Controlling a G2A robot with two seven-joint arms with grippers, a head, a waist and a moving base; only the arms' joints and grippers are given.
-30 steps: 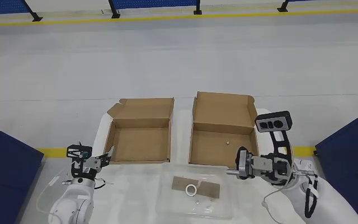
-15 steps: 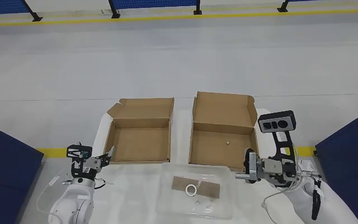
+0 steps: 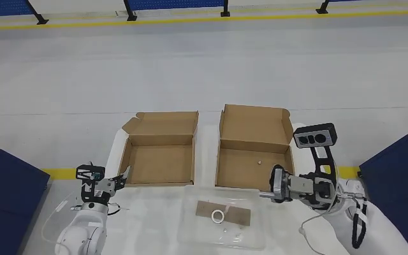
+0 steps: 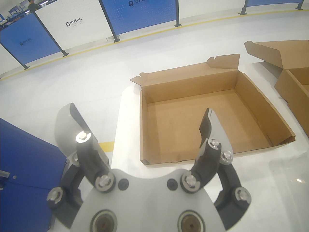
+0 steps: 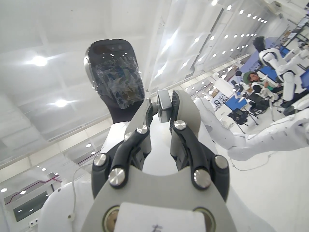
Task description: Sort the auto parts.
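**Right fingers grip a metal block at the box edge**

The right gripper (image 5: 162,99) has its fingers closed narrowly on a small metal block (image 5: 165,112). It sits at the near right corner of the right box (image 3: 255,172), beside the tray (image 3: 191,237). The left gripper (image 4: 140,111), with fingers wide, sits off the near left corner of the left box (image 3: 159,164), by the tabletop (image 3: 153,204) edge. A ring (image 3: 217,216) lies in the tray. Bare tabletop separates the boxes.
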